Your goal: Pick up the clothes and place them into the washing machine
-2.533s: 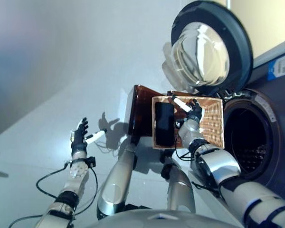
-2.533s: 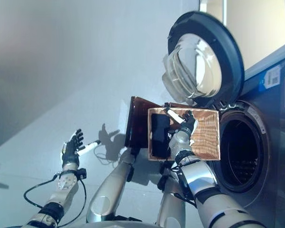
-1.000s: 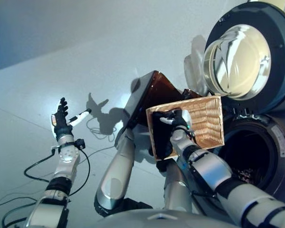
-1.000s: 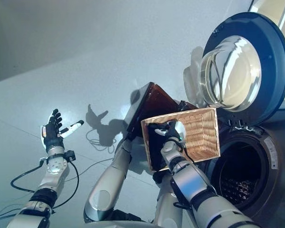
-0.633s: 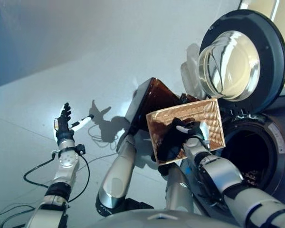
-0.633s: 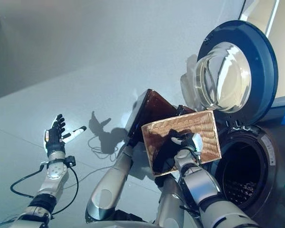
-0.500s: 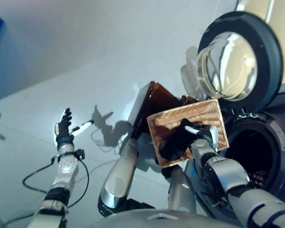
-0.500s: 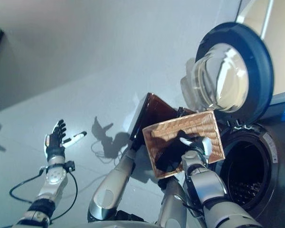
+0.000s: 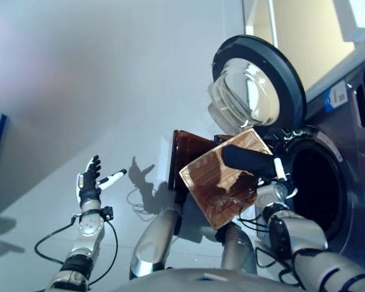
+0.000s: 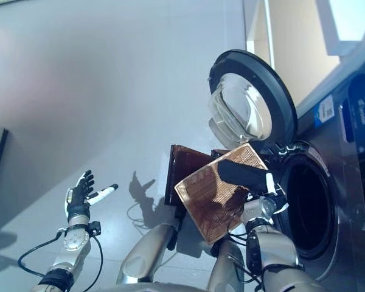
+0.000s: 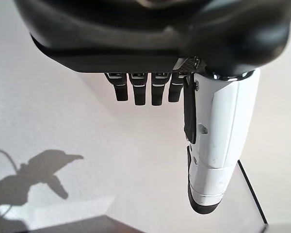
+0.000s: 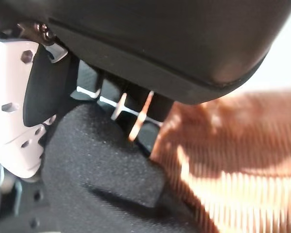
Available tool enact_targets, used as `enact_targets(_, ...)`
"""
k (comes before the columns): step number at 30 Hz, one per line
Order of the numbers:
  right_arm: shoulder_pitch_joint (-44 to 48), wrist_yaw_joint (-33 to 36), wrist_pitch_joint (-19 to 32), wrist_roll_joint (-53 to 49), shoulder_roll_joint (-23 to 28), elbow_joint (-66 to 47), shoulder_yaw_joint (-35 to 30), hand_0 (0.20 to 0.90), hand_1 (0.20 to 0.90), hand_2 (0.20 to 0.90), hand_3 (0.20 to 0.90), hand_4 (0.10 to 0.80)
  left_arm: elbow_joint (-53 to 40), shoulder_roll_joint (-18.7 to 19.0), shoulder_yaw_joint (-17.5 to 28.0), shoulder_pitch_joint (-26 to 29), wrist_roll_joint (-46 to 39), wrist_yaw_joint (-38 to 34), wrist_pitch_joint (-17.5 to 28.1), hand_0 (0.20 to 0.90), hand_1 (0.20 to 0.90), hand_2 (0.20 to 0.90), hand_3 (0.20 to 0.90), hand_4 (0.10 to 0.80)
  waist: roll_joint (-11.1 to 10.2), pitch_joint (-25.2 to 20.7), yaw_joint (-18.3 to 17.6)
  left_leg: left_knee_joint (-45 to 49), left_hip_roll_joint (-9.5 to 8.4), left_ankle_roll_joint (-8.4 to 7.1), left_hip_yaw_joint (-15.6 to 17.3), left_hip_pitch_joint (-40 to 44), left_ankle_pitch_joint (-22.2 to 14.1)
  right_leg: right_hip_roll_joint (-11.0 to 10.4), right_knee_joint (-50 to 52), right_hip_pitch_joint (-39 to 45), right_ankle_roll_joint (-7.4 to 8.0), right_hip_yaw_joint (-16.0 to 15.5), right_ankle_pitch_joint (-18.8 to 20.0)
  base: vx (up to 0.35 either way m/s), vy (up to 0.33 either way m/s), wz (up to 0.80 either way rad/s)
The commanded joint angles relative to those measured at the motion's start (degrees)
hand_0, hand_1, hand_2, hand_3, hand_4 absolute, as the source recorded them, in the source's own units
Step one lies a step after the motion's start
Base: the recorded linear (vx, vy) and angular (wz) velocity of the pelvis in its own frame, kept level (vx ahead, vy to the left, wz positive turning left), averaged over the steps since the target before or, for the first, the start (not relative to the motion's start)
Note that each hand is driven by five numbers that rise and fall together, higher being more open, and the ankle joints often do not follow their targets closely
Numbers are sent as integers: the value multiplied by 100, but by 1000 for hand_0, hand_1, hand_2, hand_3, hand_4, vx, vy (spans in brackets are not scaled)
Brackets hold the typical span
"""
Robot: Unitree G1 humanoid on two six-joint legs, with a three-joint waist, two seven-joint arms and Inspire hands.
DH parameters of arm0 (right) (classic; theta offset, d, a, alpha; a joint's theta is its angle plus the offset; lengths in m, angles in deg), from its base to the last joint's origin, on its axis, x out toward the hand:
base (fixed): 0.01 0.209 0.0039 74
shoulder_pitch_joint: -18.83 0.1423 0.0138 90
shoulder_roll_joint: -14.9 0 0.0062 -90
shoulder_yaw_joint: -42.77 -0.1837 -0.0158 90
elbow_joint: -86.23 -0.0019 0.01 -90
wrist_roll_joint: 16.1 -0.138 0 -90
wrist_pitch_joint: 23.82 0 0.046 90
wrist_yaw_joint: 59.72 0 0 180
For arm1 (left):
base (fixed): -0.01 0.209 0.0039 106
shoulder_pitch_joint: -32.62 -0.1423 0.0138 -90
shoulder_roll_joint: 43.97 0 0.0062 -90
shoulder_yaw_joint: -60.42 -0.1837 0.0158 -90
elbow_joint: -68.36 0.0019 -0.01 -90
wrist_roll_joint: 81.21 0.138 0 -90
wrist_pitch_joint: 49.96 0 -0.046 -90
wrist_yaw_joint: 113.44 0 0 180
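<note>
My right hand [image 9: 278,170] is shut on a black garment [image 9: 248,159]. It holds the garment over the right edge of the shallow wicker basket [image 9: 216,182], just beside the washing machine's open drum [image 9: 316,182]. In the right wrist view the fingers [image 12: 131,109] curl round the black cloth [image 12: 102,165], with the basket's weave [image 12: 242,165] past it. The basket sits on a dark brown box [image 9: 184,155]. My left hand [image 9: 90,182] is open and empty, held out far to the left above the floor; it also shows in the left wrist view [image 11: 150,90].
The machine's round door [image 9: 255,85] stands swung open above the basket and box. The machine's grey front [image 9: 359,201] fills the right side. Pale floor [image 9: 109,109] spreads to the left of the box.
My right hand has lifted the black garment off the basket's floor and carried it toward the drum opening. The camera has shifted. My left hand has stayed open.
</note>
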Motion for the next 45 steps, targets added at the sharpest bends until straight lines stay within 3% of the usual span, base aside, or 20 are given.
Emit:
enact_targets(1,-30,-303,765,-338,161,-577,-49,200,200,200,200,300,-11,9,78,-106,-354,-40,524,900,900,900,900,800,348,20,-6,-30,-80,-398,-136,-416,75,-101,-104,373,-6,101,-131,-7,39,-17)
enact_targets(5,-9,-182,1331,-418,-48,-1374,-333,200,200,200,200,300,81,-150,-384,-220,-572,133,639,900,900,900,900,800,793,-26,-137,-75,-155,-391,-75,-374,113,-166,-99,379,20,201,-135,-18,72,0)
enact_targets(12,117,419,1666,137,161,-1920,-629,200,200,200,200,300,253,-231,-788,-289,-694,233,678,900,900,900,900,800,1280,-117,-287,-127,-230,-387,7,-288,111,-224,-61,382,49,364,-163,8,59,-10)
enact_targets(16,648,902,1734,615,774,-2072,-852,200,200,200,200,300,371,-259,-899,-294,-808,248,735,900,900,900,900,800,1588,-179,-333,-168,-269,-372,117,-275,130,-265,-82,281,72,526,-79,5,58,-13)
enact_targets(20,1494,1449,1761,1074,2147,-2122,-1132,200,200,200,200,300,479,-250,-940,-327,-897,267,750,900,900,900,900,800,1928,-363,-315,-295,-349,-371,220,-201,127,-337,-112,186,119,703,-84,36,54,-20)
enact_targets(22,1629,1562,1767,1169,2347,-2120,-1115,200,200,200,200,300,515,-256,-953,-320,-899,267,763,900,900,900,900,800,1972,-394,-298,-312,-351,-371,238,-190,135,-343,-104,160,121,732,-70,23,26,-6)
enact_targets(24,2100,1965,1725,1690,3313,-2358,-904,200,200,200,200,300,503,-143,-866,-383,-918,229,801,900,900,900,900,800,2093,-461,-342,-332,-391,-367,320,-175,99,-396,-12,25,140,853,-78,20,53,-13)
enact_targets(25,2118,2005,1720,1726,3312,-2370,-888,200,200,200,200,300,503,-155,-861,-379,-918,228,801,900,900,900,900,800,2103,-462,-336,-337,-385,-366,328,-187,110,-388,-19,10,139,861,-59,30,74,-26)
enact_targets(26,2507,2105,1609,2001,3991,-2570,-568,200,200,200,200,300,432,-23,-781,-458,-939,167,838,900,900,900,900,800,2108,-467,-386,-332,-404,-371,401,-190,43,-398,33,-89,149,971,-96,34,51,-21)
enact_targets(29,3099,2134,1305,2298,4620,-2490,56,200,200,200,200,300,443,80,-722,-512,-934,118,832,900,900,900,900,800,2068,-438,-422,-323,-385,-374,537,-241,22,-370,56,-245,151,1128,-59,14,31,-27)
enact_targets(31,3632,2083,1129,2354,4772,-2271,608,200,200,200,200,300,449,55,-693,-471,-1004,78,855,900,900,900,900,800,2049,-416,-438,-337,-342,-382,662,-296,28,-313,74,-392,145,1230,2,0,11,-37)
enact_targets(32,3650,2019,1061,2360,4734,-2217,722,480,480,480,480,500,475,5,-657,-440,-1022,72,847,900,900,900,900,800,2048,-397,-466,-333,-322,-390,709,-317,30,-296,59,-422,147,1269,16,-21,-3,-30)
enact_targets(33,3662,2012,1061,2355,4730,-2216,731,480,480,480,480,500,478,-1,-647,-438,-1023,72,849,900,900,900,900,800,2053,-388,-465,-334,-309,-387,723,-339,68,-282,44,-443,141,1278,69,9,-27,-32)
enact_targets(34,3562,1998,906,2481,4605,-2127,798,900,900,900,900,800,481,-42,-651,-404,-1061,67,879,900,900,900,900,800,1998,-392,-491,-323,-278,-394,752,-338,34,-254,39,-434,131,1294,23,8,-37,-25)
enact_targets(38,3423,1978,471,2804,4570,-1699,867,900,900,900,900,800,412,-54,-570,-442,-1053,73,883,900,900,900,900,800,1951,-403,-499,-307,-240,-402,739,-383,72,-198,30,-457,95,1278,61,5,-29,-7)
enact_targets(40,3749,1848,-988,4587,4959,-342,2159,900,900,900,900,800,441,74,-296,-407,-951,50,796,900,900,900,900,800,1784,-391,-466,-282,-211,-420,732,-409,73,-177,39,-456,71,1231,70,-43,-56,2)
enact_targets(41,4139,1811,-1822,6054,5144,127,3221,900,900,900,900,800,525,139,-158,-309,-903,112,697,900,900,900,900,800,1738,-352,-484,-272,-189,-424,739,-423,90,-157,59,-467,49,1209,66,-66,-64,1)
enact_targets(43,4500,1699,-2277,6621,4931,414,3772,900,900,900,900,800,343,133,30,-389,-784,123,659,900,900,900,900,800,1754,-326,-463,-251,-167,-431,698,-471,118,-140,59,-471,17,1152,99,-35,-47,4)
enact_targets(45,4233,1777,-2224,6776,4737,-65,3511,900,900,900,900,800,299,139,182,-461,-735,103,635,900,900,900,900,800,1717,-286,-499,-251,-166,-433,670,-488,128,-112,58,-476,4,1132,96,-11,-30,4)
